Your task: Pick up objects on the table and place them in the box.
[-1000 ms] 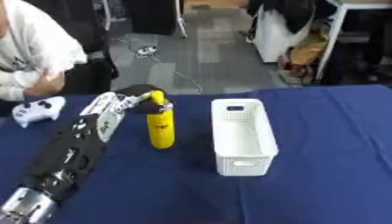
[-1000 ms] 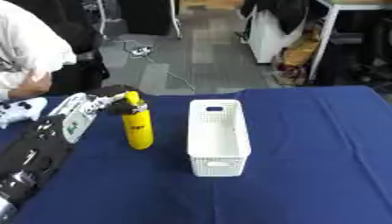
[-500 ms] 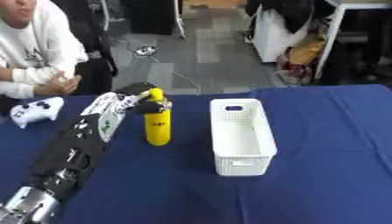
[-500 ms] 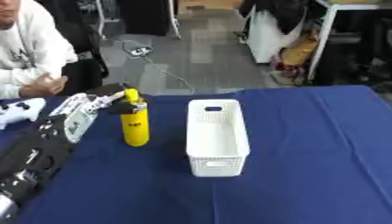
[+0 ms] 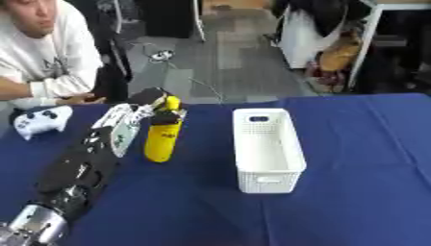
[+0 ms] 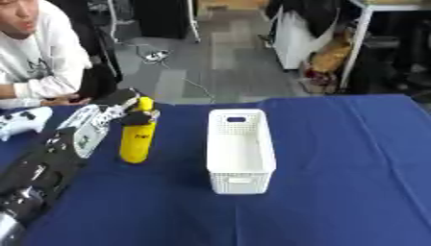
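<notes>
The left hand (image 5: 134,115) is curling its fingers round the upright yellow bottle (image 5: 161,137); the white box (image 5: 265,149) is sitting off to its right.

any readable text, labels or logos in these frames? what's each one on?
Nothing reads clearly.
Yellow bottle: a small dark mark near the top, too blurred to read.
White box: no text visible.
White game controller: dark buttons only, no legible marking.
Left hand beside the bottle: no readable marking.
</notes>
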Action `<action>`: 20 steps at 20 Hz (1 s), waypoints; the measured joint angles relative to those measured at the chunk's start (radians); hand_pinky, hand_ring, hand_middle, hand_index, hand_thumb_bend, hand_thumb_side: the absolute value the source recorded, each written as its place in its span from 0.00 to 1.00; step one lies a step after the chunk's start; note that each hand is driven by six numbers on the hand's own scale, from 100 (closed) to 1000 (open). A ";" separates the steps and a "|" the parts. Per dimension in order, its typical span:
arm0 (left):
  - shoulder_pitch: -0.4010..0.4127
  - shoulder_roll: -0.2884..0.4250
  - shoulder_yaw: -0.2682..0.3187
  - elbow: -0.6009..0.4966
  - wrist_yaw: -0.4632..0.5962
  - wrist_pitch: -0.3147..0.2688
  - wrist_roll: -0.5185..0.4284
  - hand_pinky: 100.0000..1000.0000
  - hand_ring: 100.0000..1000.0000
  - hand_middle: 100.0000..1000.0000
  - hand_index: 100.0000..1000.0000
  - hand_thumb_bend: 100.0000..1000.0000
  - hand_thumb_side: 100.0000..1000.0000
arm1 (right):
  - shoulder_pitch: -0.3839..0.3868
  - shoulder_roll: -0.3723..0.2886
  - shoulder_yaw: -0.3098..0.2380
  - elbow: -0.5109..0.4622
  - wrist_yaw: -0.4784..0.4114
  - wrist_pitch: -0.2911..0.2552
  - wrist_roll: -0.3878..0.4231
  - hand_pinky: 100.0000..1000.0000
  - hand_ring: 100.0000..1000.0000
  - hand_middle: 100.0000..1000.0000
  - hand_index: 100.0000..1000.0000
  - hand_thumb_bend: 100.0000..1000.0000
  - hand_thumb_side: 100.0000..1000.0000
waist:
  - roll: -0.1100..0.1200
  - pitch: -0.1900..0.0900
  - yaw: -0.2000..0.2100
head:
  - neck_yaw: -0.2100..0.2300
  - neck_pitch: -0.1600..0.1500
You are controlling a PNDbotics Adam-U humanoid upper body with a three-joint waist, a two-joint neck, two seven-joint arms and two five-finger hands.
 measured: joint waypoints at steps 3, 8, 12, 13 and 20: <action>0.004 0.000 -0.005 0.000 0.002 -0.015 0.041 0.00 0.00 0.00 0.18 0.00 0.60 | 0.000 0.000 0.000 0.000 0.000 0.000 0.000 0.00 0.13 0.13 0.29 0.05 0.77 | 0.000 0.000 -0.002 | 0.000 0.000; 0.009 -0.008 -0.005 0.000 0.021 -0.032 0.100 0.00 0.00 0.00 0.16 0.00 0.58 | 0.000 0.000 0.000 0.000 0.000 0.000 0.000 0.00 0.13 0.13 0.29 0.05 0.77 | 0.000 0.000 -0.002 | 0.000 0.000; 0.016 -0.008 -0.005 -0.006 0.071 -0.030 0.137 0.00 0.00 0.00 0.16 0.00 0.56 | 0.000 0.000 0.000 0.000 0.000 0.000 0.000 0.00 0.13 0.13 0.29 0.05 0.77 | 0.000 0.001 -0.002 | 0.000 0.000; 0.019 -0.008 -0.005 -0.007 0.085 -0.029 0.143 0.00 0.00 0.00 0.16 0.00 0.56 | 0.000 0.000 0.000 0.000 0.000 0.000 0.000 0.00 0.13 0.13 0.29 0.05 0.77 | 0.000 0.002 -0.001 | 0.000 0.000; 0.025 -0.008 -0.006 -0.047 0.179 -0.013 0.156 0.00 0.00 0.00 0.17 0.00 0.55 | 0.000 0.000 0.000 0.000 0.000 0.000 0.000 0.00 0.13 0.13 0.29 0.05 0.77 | 0.000 0.003 0.001 | 0.001 0.000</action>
